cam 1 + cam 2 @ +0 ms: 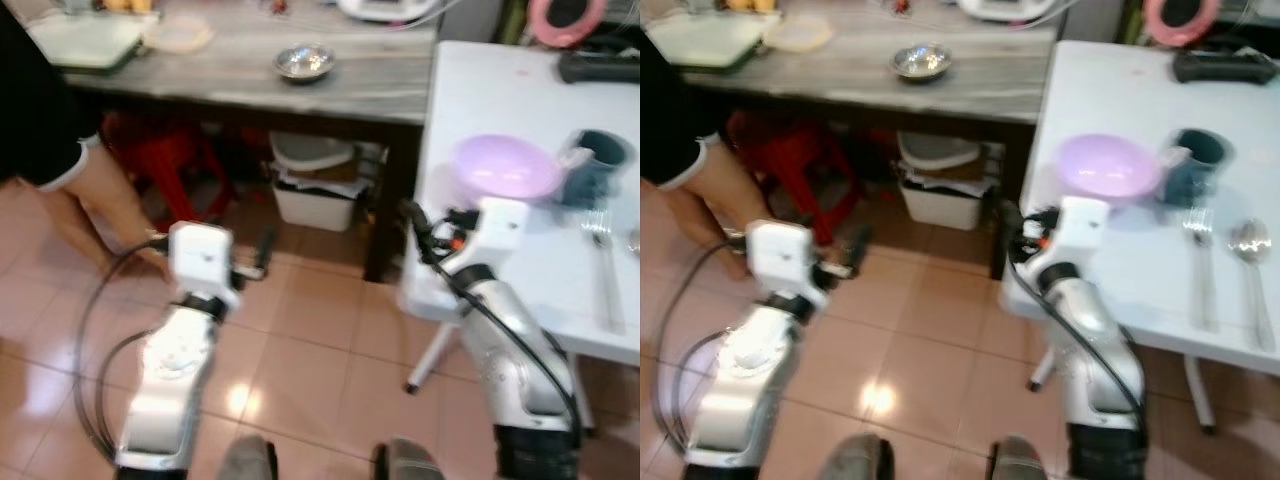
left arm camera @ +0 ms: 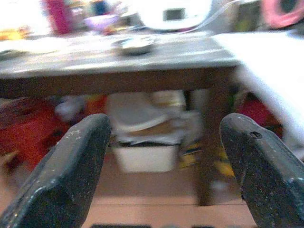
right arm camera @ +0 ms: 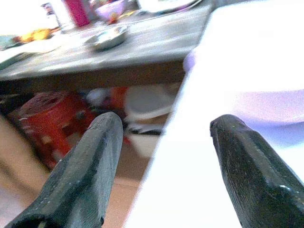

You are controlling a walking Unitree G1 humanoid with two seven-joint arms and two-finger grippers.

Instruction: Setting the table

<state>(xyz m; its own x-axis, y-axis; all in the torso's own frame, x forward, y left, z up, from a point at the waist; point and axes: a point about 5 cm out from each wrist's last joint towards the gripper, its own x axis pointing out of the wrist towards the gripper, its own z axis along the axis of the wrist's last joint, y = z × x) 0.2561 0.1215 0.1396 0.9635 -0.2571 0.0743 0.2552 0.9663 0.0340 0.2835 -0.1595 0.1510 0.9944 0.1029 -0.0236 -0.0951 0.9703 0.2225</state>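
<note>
Your white table [image 1: 1110,250] carried a purple bowl [image 1: 1107,165], dark mug [image 1: 1197,160], fork [image 1: 1200,260] and spoon [image 1: 1252,250], laid as one setting. Your right gripper [image 3: 164,166] stood empty, jaws apart, at its edge; left gripper [image 2: 166,166] likewise, over the floor.

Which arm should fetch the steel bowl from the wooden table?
Probably left. The left gripper is open, empty and points toward the wooden table holding the steel bowl; the right gripper sits at the white table's edge.
</note>
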